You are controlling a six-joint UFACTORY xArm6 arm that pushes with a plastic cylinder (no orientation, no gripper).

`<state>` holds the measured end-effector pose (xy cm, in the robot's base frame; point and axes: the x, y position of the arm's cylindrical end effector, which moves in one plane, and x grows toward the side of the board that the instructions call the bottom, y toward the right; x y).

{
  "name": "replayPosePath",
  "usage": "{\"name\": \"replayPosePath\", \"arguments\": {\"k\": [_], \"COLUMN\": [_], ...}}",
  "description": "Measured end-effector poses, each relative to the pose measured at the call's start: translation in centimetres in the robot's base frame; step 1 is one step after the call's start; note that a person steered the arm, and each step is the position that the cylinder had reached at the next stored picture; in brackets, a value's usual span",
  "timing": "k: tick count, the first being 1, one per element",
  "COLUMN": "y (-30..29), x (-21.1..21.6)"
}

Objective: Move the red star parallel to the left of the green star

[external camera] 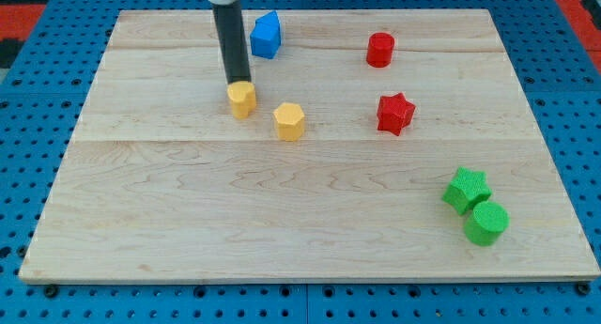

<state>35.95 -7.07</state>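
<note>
My tip (238,83) sits at the top edge of a yellow block (242,99), touching it; no pincer on this rod, nothing held. Yellow hexagonal block (289,120) just to its right. Red star (395,114) mid-board, well apart from the green star (467,189) lower right, which touches the green cylinder (486,223). Blue block (266,35) and red cylinder (379,50) near the view's top.

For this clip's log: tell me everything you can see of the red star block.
The red star is a small chunky block with a star-shaped top and straight sides, evenly red with a matte, plastic-like look. It lies flat on the wooden board, right of centre in the upper half of the view. Nothing touches it: the red cylinder sits above it, the green star lower right, and my tip is far off to the view's left, at a yellow block.
</note>
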Motion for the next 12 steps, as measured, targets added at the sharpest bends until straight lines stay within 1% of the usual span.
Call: {"name": "replayPosePath", "arguments": {"k": [1,2,3,6,7,8,9,11,12], "y": [3.0,1.8,3.6,4.4,9.3,15.9,19.6,15.1,19.0], "x": [2.0,0.2,-2.0,-2.6,-3.1,-2.1,1.2,6.5,6.2]}}
